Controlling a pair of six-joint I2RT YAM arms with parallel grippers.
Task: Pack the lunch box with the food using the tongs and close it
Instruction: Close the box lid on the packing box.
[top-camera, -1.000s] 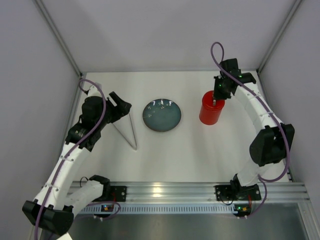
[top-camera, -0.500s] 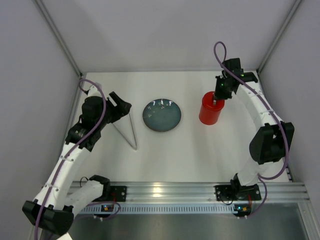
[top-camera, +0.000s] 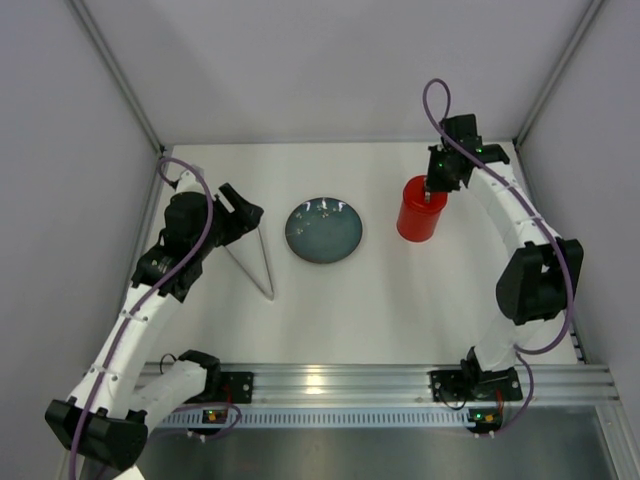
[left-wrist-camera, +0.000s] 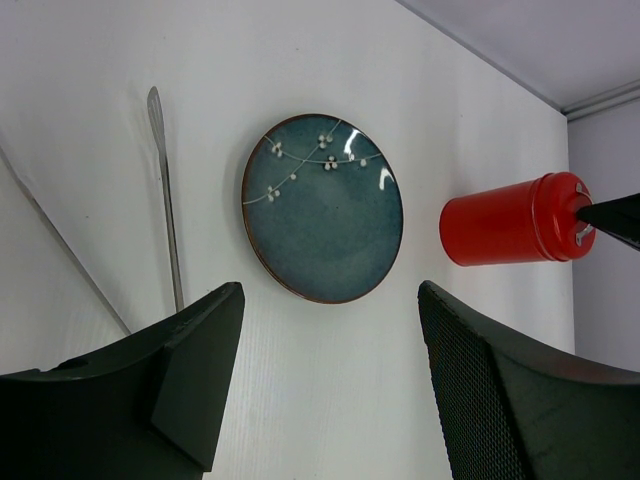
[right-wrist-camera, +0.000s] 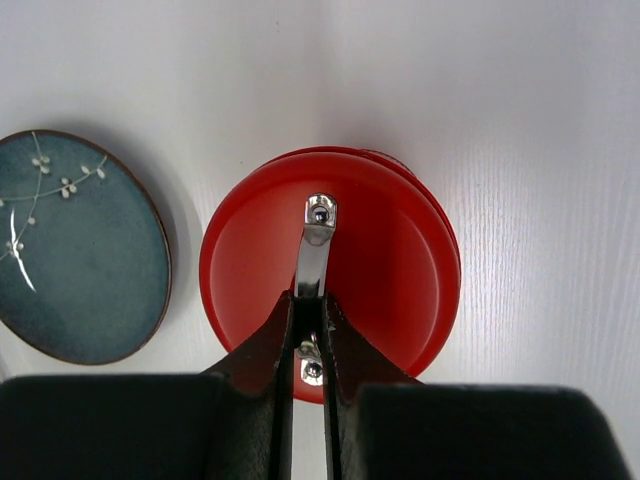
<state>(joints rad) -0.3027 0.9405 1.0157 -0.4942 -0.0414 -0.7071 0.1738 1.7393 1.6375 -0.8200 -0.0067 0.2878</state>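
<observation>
Right wrist view: clamped tight with right gripper (right-wrist-camera: 308, 300) on slim silver handle (right-wrist-camera: 318, 235), lengthwise between jaws, atop tall red lunch box (left-wrist-camera: 495, 222); left gripper (left-wrist-camera: 330, 300) agape, well away.

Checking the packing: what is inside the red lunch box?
Cannot be seen: the lid covers the lunch box, with the right end effector shut on its handle.

Red lunch box (top-camera: 417, 222), blue-grey plate (top-camera: 324, 238) with white blossom sprigs

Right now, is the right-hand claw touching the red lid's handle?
Touching: the right wrist view shows the right gripper pinching the silver handle of the red lid.
</observation>
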